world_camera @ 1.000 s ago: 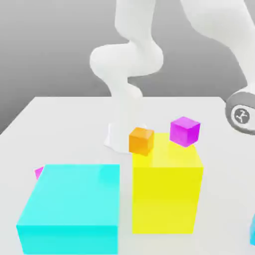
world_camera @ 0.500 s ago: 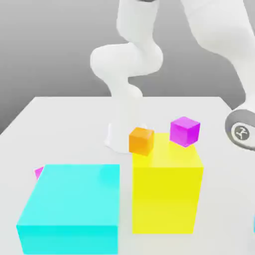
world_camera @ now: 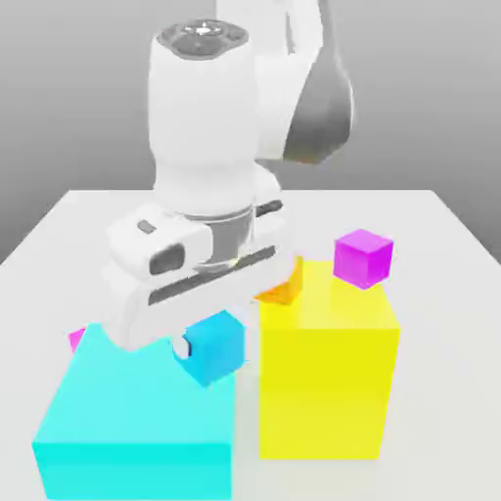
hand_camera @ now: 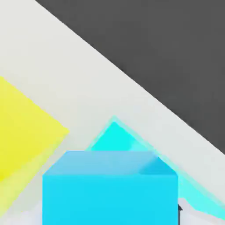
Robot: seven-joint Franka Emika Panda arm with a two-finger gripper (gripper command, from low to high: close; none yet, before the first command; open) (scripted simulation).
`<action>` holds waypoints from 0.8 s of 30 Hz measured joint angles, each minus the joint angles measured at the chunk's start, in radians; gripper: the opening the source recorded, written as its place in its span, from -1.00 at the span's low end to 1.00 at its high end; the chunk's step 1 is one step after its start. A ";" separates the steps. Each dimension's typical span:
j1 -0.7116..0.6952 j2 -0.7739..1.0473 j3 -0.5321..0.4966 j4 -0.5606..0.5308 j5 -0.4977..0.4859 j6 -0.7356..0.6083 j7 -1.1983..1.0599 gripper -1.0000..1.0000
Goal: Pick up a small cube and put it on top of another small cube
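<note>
in the exterior view i see the pincer (world_camera: pixel 212 349) pinching the blue cube (world_camera: pixel 219 348), with the pink cube (world_camera: pixel 76 339) off toward that view's left, peeking out past the cyan block's (world_camera: pixel 142 391) far corner, and in the hand view the blue cube sits before the cyan block.

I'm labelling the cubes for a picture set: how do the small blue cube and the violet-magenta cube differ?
The blue cube is sky blue, while the violet-magenta cube is a bright purple-pink. The blue cube is held by the gripper, whereas the violet-magenta cube is not gripped. Both are small, plain cubes.
</note>
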State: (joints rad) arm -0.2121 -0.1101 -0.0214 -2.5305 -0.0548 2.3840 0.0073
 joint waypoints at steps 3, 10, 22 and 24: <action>-0.084 -0.050 -0.087 -0.109 -0.016 0.073 -0.041 -1.00; -0.292 -0.141 -0.290 -0.337 -0.045 0.240 -0.128 -1.00; -0.268 -0.083 -0.334 -0.350 0.036 0.328 -0.191 -1.00; -0.260 -0.070 -0.339 -0.350 0.051 0.340 -0.202 -1.00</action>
State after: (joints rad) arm -0.4716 -0.1798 -0.3603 -2.8800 -0.0037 2.7243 -0.1945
